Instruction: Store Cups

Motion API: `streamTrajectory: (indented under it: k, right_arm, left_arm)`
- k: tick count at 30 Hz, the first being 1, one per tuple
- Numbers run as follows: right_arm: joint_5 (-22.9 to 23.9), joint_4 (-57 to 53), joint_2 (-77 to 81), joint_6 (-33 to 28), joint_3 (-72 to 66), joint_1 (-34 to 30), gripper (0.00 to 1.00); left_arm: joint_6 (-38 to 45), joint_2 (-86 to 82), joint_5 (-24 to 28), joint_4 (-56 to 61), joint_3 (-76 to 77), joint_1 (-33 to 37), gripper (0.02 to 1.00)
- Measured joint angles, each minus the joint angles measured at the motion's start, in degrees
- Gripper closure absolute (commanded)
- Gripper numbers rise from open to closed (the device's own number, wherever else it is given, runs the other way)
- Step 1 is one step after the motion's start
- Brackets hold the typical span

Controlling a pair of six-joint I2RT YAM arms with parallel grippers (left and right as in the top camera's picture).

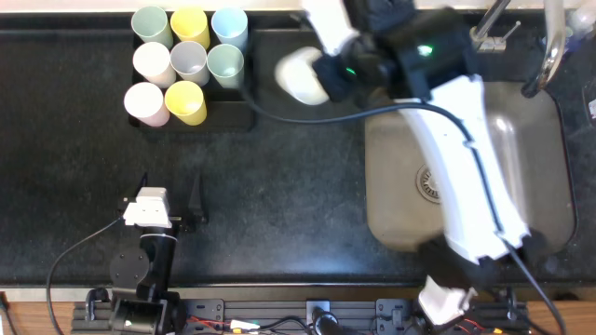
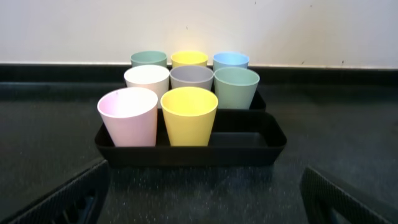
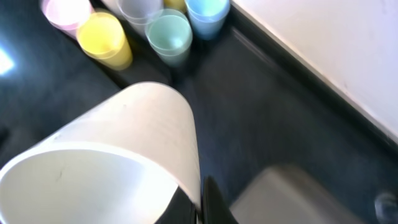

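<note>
White cup (image 3: pixel 118 143) sits clamped in the right arm's jaws

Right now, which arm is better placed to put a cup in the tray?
Right. The right gripper holds the white cup near the one free slot of the tray. The left gripper sits open and empty, nearer the front of the counter.

Kitchen. Stainless sink (image 1: pixel 535 158) with round drain (image 1: pixel 430 181) is sitting sunk in a black speckled countertop (image 1: pixel 279 205); faucet (image 1: pixel 492 28) is standing at its back edge; pale wall (image 2: pixel 199 25) is running behind the counter; tray (image 2: pixel 249 146) holding coloured cups (image 2: pixel 189 115) is resting on top.
</note>
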Motion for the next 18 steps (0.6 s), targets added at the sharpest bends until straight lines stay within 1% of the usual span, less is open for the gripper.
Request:
streamTrajectory:
  k: [3,5,11,18]
  right_arm:
    - [0.0,-0.3,9.2,0.6,11.1,3.1,0.958]
    - [0.0,0.0,15.0,0.6,15.0,4.7,0.956]
    - [0.1,-0.3,25.0,0.8,15.8,7.9,0.956]
    - [0.1,0.2,27.4,0.7,15.8,9.6,0.958]
  left_arm:
    - [0.0,0.0,0.0,0.0,0.0,0.0,0.02]
    - [0.0,0.0,0.0,0.0,0.0,0.0,0.02]
    - [0.0,0.0,0.0,0.0,0.0,0.0,0.02]
    - [0.0,0.0,0.0,0.0,0.0,0.0,0.02]
